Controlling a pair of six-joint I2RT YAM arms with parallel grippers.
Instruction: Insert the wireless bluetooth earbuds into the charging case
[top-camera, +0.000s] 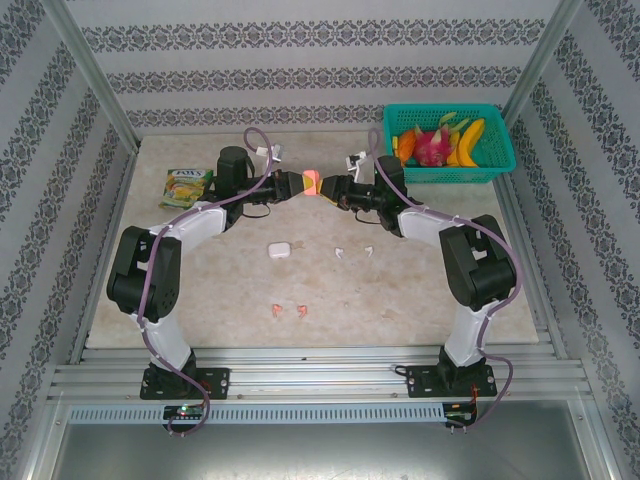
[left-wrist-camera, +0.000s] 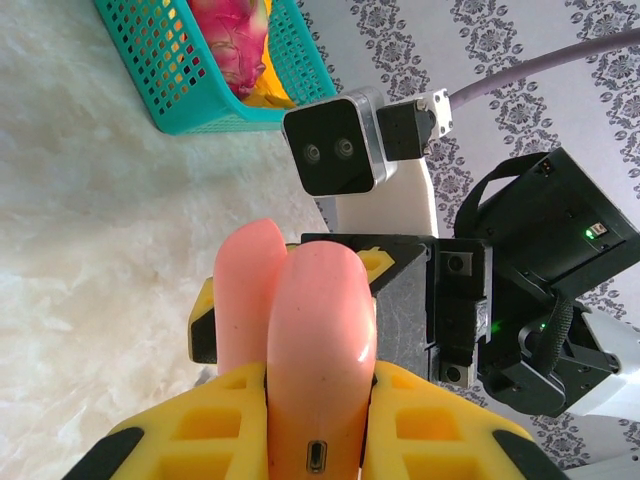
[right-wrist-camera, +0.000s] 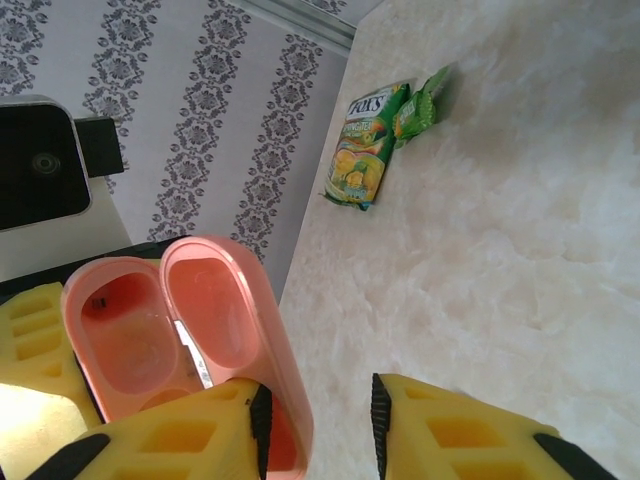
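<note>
A salmon-pink charging case (top-camera: 312, 182) hangs above the back middle of the table with my left gripper (top-camera: 295, 184) shut on it. In the left wrist view the case (left-wrist-camera: 300, 330) sits between the yellow fingers, port end toward the camera. My right gripper (top-camera: 330, 187) faces it and is open. In the right wrist view the case (right-wrist-camera: 200, 310) has its lid swung open, and the lid's rim lies between the spread fingers of the right gripper (right-wrist-camera: 318, 410). Both halves look hollow. Two white earbuds (top-camera: 340, 252) and two pink earbuds (top-camera: 272, 311) lie on the table.
A shut white case (top-camera: 278, 250) lies left of the white earbuds. A teal basket (top-camera: 500, 160) of fruit stands at the back right, also in the left wrist view (left-wrist-camera: 200, 90). A green candy packet (top-camera: 186, 187) lies at the back left, also in the right wrist view (right-wrist-camera: 365, 150).
</note>
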